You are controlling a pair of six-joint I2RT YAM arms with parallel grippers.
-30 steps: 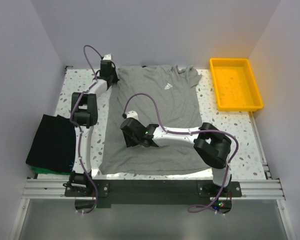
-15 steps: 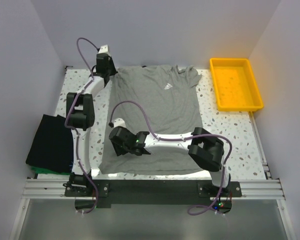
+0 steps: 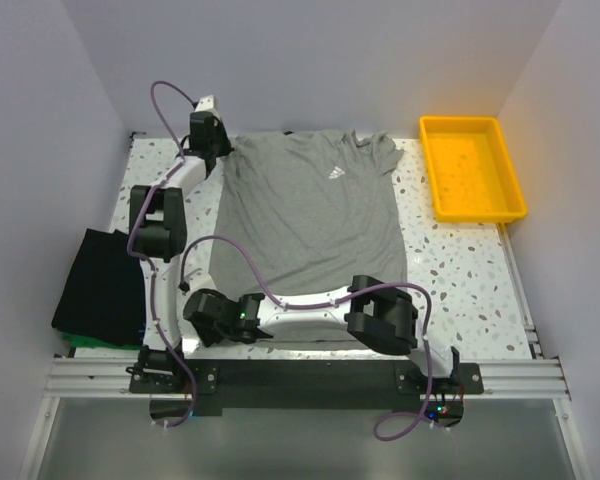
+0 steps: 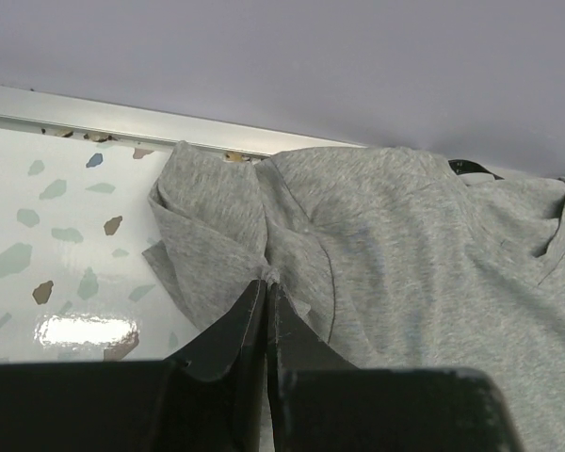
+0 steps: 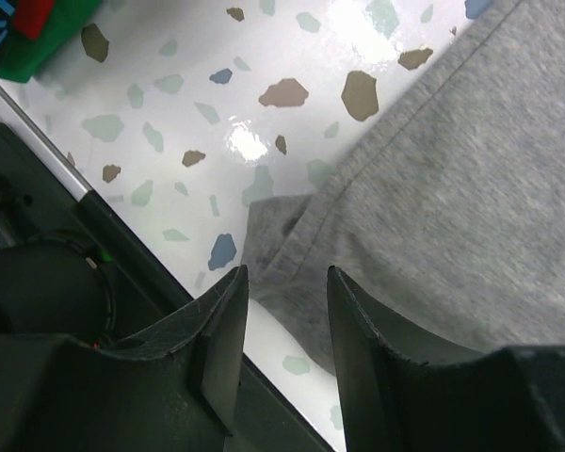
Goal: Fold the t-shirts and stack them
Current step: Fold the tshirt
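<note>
A heather-grey t-shirt (image 3: pixel 310 215) with a small white chest logo lies spread flat on the table, collar at the far side. My left gripper (image 3: pixel 220 158) is at its far-left sleeve; in the left wrist view the jaws (image 4: pixel 266 282) are shut on a pinch of grey sleeve fabric (image 4: pixel 217 254). My right gripper (image 3: pixel 206 318) hovers at the near-left hem corner (image 5: pixel 282 231); its jaws (image 5: pixel 287 273) stand open, straddling that corner without gripping it. A folded black t-shirt (image 3: pixel 105 285) lies on a green one (image 3: pixel 75 341) at the left edge.
A yellow plastic tray (image 3: pixel 435 170) stands at the far right. The aluminium rail (image 3: pixel 300 375) with the arm bases runs along the near edge, close under the right gripper. White walls close in the table at the back and both sides.
The right arm has swung from the shirt's middle down and left to the near-left hem corner. The left gripper has closed on the sleeve and lifted it slightly.
</note>
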